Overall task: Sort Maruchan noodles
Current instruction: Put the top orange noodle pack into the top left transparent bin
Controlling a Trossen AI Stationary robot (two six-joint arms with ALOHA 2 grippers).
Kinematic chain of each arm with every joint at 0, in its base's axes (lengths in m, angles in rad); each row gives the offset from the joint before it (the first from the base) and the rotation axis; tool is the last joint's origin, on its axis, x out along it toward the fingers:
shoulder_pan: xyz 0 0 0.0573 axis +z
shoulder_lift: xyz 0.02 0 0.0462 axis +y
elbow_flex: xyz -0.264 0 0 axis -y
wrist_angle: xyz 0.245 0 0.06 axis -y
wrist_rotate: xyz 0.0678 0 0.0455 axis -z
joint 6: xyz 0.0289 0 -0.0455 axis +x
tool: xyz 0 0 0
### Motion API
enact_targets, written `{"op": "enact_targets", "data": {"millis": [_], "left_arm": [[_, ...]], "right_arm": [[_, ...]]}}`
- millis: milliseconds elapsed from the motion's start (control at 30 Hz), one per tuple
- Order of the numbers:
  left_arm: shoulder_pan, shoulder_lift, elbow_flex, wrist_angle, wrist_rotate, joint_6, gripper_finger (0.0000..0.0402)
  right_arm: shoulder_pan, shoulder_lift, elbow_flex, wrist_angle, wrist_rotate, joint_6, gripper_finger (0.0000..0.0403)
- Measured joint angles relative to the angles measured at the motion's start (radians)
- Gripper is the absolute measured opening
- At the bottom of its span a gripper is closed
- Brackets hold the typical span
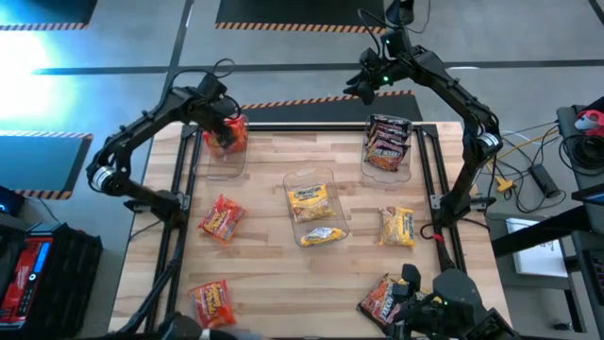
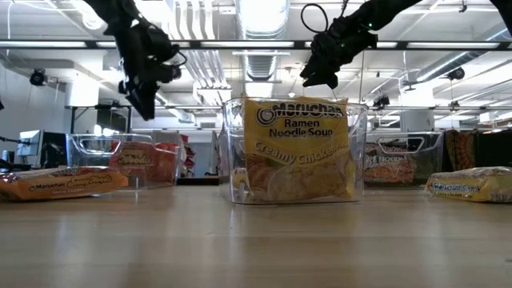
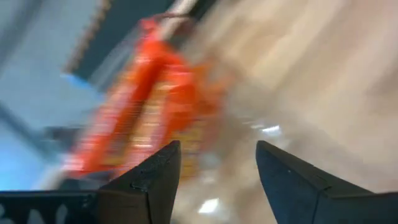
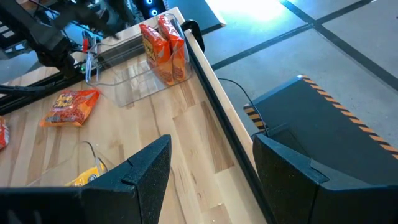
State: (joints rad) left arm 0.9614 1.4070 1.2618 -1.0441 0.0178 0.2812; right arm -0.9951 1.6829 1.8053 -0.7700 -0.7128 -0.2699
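Note:
Three clear bins stand on the wooden table. The left bin (image 1: 225, 142) holds red Maruchan packets (image 4: 163, 43), the middle bin (image 1: 311, 196) yellow ones (image 2: 296, 148), and the right bin (image 1: 387, 146) dark ones. Loose packets lie flat on the table: two red (image 1: 222, 219) (image 1: 212, 300), one yellow (image 1: 398, 227), one dark (image 1: 385, 300). Another yellow packet (image 1: 321, 236) lies at the middle bin's near end. My left gripper (image 1: 217, 118) (image 3: 217, 149) hangs open and empty above the left bin. My right gripper (image 1: 368, 85) (image 4: 211, 143) is open and empty, high over the table's far edge.
A black frame rail (image 1: 429, 179) runs along the table's right side, another (image 1: 179, 189) along the left. Bare wood (image 1: 264, 274) lies between the loose packets near the front. Cables and gear (image 1: 543, 175) sit off the table's right.

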Motion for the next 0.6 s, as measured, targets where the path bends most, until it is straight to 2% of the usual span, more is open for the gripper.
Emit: {"op": "enact_targets", "data": {"millis": [100, 233, 333, 500, 600], "left_arm": [[-0.035, -0.027, 0.008, -0.018, 0.118, -0.126, 0.0196], [-0.134, -0.069, 0.005, -0.016, 0.148, -0.249, 0.0197], [-0.239, -0.101, 0.005, -0.009, 0.145, -0.367, 0.0197], [-0.431, -0.121, -0.003, -0.023, 0.029, -0.612, 0.0197], [-0.532, -0.117, -0.014, -0.041, 0.015, -0.793, 0.0197]], "right_arm": [[0.000, 0.000, 0.000, 0.000, 0.000, 0.000, 0.0215], [0.000, 0.000, 0.000, 0.000, 0.000, 0.000, 0.0215], [0.000, 0.000, 0.000, 0.000, 0.000, 0.000, 0.0215], [0.000, 0.000, 0.000, 0.000, 0.000, 0.000, 0.0215], [0.000, 0.000, 0.000, 0.000, 0.000, 0.000, 0.0215]]}}
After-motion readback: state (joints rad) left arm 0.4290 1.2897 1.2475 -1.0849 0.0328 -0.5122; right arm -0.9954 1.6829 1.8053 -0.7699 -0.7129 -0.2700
